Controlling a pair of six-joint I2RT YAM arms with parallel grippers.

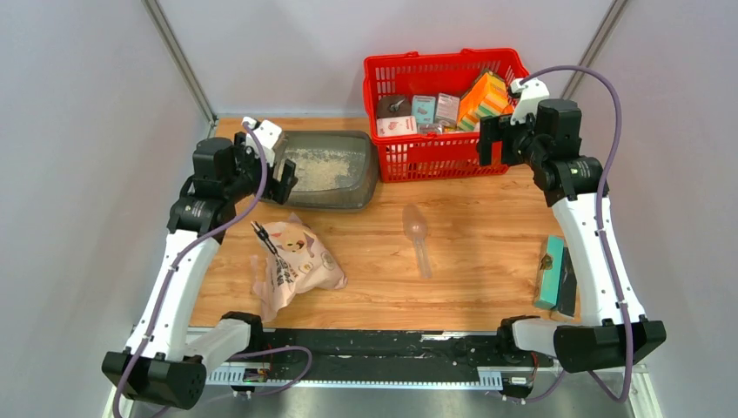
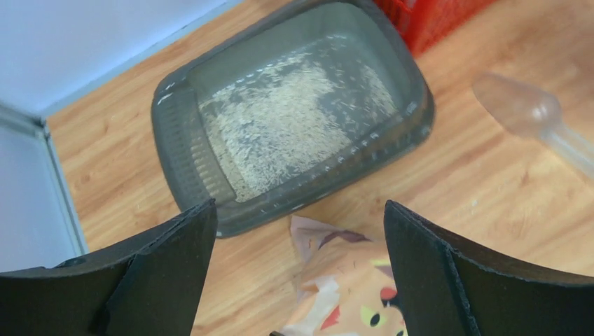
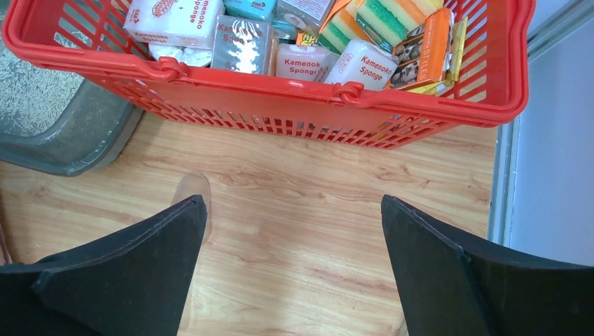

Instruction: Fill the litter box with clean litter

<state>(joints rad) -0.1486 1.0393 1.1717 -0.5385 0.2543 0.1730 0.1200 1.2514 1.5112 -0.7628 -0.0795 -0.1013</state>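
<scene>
Wood-grain tabletop [image 1: 487, 261] boxed in by plain pale grey walls [image 1: 348, 35]; metal corner posts [image 1: 178, 57] at back; soft, even light.

Glossy grey plastic litter box [image 2: 183, 143], grainy clean litter [image 2: 280, 126], smooth wood-grain table [image 1: 470, 252], translucent plastic scoop [image 1: 418, 233].

left gripper [image 2: 300, 210]: jaws wide apart, pointing forward and slightly down | right gripper [image 3: 294, 203]: jaws wide apart, pointing forward and slightly down

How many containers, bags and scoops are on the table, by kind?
Containers: 2, the litter box and the basket
Bags: 1, the litter bag
Scoops: 1, the scoop
Total: 4
</scene>
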